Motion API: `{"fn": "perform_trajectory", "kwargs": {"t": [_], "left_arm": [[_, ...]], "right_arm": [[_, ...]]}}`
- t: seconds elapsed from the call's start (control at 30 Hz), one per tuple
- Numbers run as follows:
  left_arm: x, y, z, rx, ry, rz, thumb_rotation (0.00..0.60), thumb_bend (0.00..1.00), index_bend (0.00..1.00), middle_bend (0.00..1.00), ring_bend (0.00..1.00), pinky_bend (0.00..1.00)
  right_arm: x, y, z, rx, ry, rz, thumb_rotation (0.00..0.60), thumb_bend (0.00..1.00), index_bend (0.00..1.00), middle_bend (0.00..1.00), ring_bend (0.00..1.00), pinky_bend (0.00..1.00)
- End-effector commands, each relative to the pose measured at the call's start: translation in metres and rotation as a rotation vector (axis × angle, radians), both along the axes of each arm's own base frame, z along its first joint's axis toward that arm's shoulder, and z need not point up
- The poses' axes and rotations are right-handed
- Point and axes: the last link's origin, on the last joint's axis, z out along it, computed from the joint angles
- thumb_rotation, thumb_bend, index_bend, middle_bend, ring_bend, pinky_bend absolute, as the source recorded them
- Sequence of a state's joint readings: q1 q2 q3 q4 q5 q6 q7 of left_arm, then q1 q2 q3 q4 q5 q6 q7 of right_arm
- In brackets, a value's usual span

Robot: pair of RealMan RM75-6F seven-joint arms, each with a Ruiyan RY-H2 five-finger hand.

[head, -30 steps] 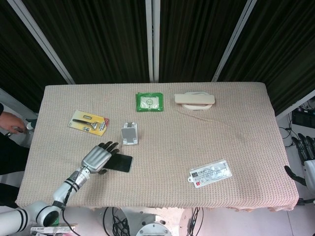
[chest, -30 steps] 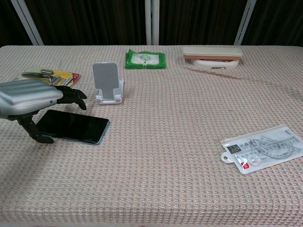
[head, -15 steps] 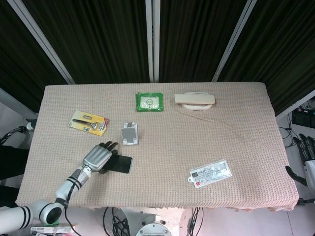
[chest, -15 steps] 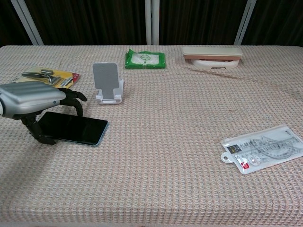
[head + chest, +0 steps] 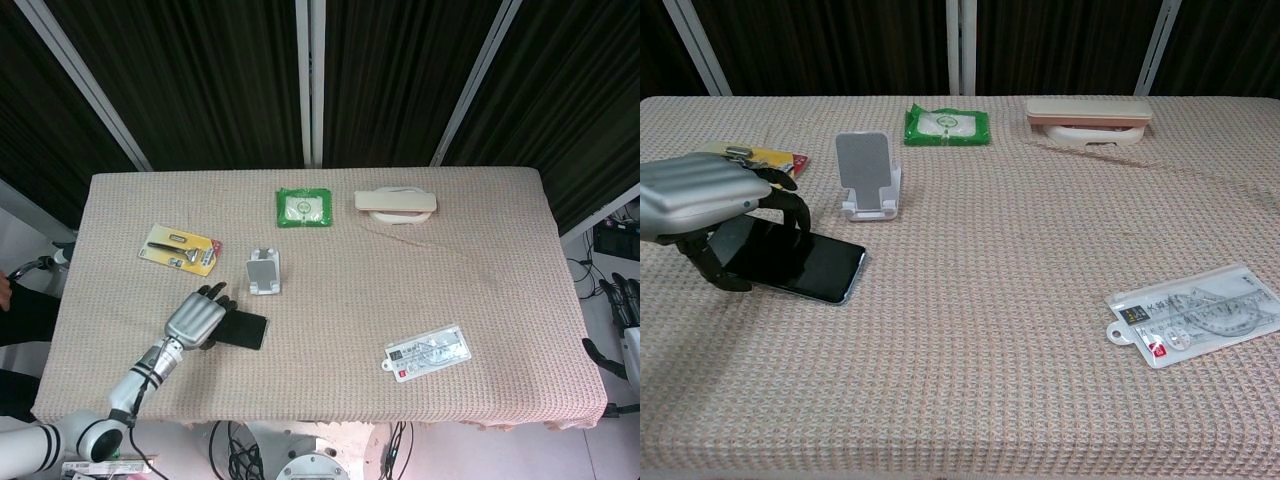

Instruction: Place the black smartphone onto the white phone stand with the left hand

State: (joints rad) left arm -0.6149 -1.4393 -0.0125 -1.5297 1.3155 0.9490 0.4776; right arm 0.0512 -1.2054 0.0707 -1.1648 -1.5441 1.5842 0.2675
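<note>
nearest the robot, the clear plastic pouch (image 5: pixel 1195 314) lies flat at the front right of the table (image 5: pixel 480 250). it holds what look like rulers and has a small dark label with print too small to read, plus a red spot near one corner.

at the front left, the left hand (image 5: pixel 702 205) arches over the black smartphone (image 5: pixel 800 263), with the thumb at the phone's near edge and the dark fingers (image 5: pixel 790 206) curled down onto its far side, closing on it. the phone's left end looks raised slightly off the cloth while its right end touches the table; the hand hides that left end. from the head view the left hand (image 5: pixel 196 319) covers only the left end of the black smartphone (image 5: pixel 246 330).

just beyond the phone, and apart from it, the white phone stand (image 5: pixel 869 176) sits upright.

to its left, a yellow card pack (image 5: pixel 181 248) carries metal tools; its writing is unreadable, and the hand partly hides it in the chest view.

further back lie a green wipes packet (image 5: pixel 947 125), its label illegible, and a beige case (image 5: pixel 1089 110) on a white base.

the right hand (image 5: pixel 628 300) shows only at the far right edge, off the table, cut by the frame; i cannot tell how its fingers lie.
</note>
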Motion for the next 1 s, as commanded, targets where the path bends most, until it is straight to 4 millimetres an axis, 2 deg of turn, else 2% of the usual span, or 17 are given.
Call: {"fn": "perform_trajectory", "kwargs": {"t": [0.03, 0.2, 0.37, 0.47, 0.67, 0.77, 0.87, 1.0], "left_arm": [[-0.002, 0.0, 0.002, 0.013, 0.008, -0.013, 0.6, 0.37, 0.56, 0.45, 0.2, 0.29], [-0.004, -0.001, 0.004, 0.027, 0.019, -0.039, 0.6, 0.37, 0.57, 0.58, 0.39, 0.42], [-0.005, -0.001, 0.009, 0.038, 0.017, -0.057, 0.6, 0.37, 0.57, 0.6, 0.41, 0.42], [-0.005, -0.001, 0.02, 0.048, 0.003, -0.077, 0.6, 0.37, 0.58, 0.6, 0.43, 0.42], [-0.005, 0.003, 0.061, 0.115, 0.015, -0.196, 0.6, 0.37, 0.57, 0.6, 0.48, 0.44], [-0.003, 0.012, 0.085, 0.186, 0.1, -0.313, 0.6, 0.37, 0.57, 0.6, 0.53, 0.46], [0.005, 0.021, 0.106, 0.27, 0.208, -0.462, 0.6, 0.37, 0.57, 0.6, 0.53, 0.46], [0.012, 0.027, 0.119, 0.34, 0.315, -0.651, 0.6, 0.37, 0.57, 0.6, 0.53, 0.46]], "right_arm": [[0.001, 0.0, -0.001, 0.001, 0.0, 0.002, 0.6, 0.16, 0.0, 0.0, 0.0, 0.0], [0.002, 0.0, -0.001, 0.003, 0.002, 0.005, 0.6, 0.16, 0.0, 0.0, 0.0, 0.0], [0.003, 0.0, -0.001, 0.001, 0.004, 0.004, 0.6, 0.16, 0.0, 0.0, 0.0, 0.0], [0.003, 0.0, 0.0, 0.001, 0.006, 0.005, 0.6, 0.16, 0.0, 0.0, 0.0, 0.0], [0.005, -0.001, 0.002, 0.005, 0.008, 0.01, 0.6, 0.16, 0.0, 0.0, 0.0, 0.0], [0.006, -0.003, 0.002, 0.008, 0.013, 0.017, 0.6, 0.16, 0.0, 0.0, 0.0, 0.0], [0.008, -0.004, 0.0, 0.007, 0.016, 0.023, 0.6, 0.16, 0.0, 0.0, 0.0, 0.0], [0.01, -0.005, -0.002, 0.008, 0.014, 0.03, 0.6, 0.16, 0.0, 0.0, 0.0, 0.0]]}}
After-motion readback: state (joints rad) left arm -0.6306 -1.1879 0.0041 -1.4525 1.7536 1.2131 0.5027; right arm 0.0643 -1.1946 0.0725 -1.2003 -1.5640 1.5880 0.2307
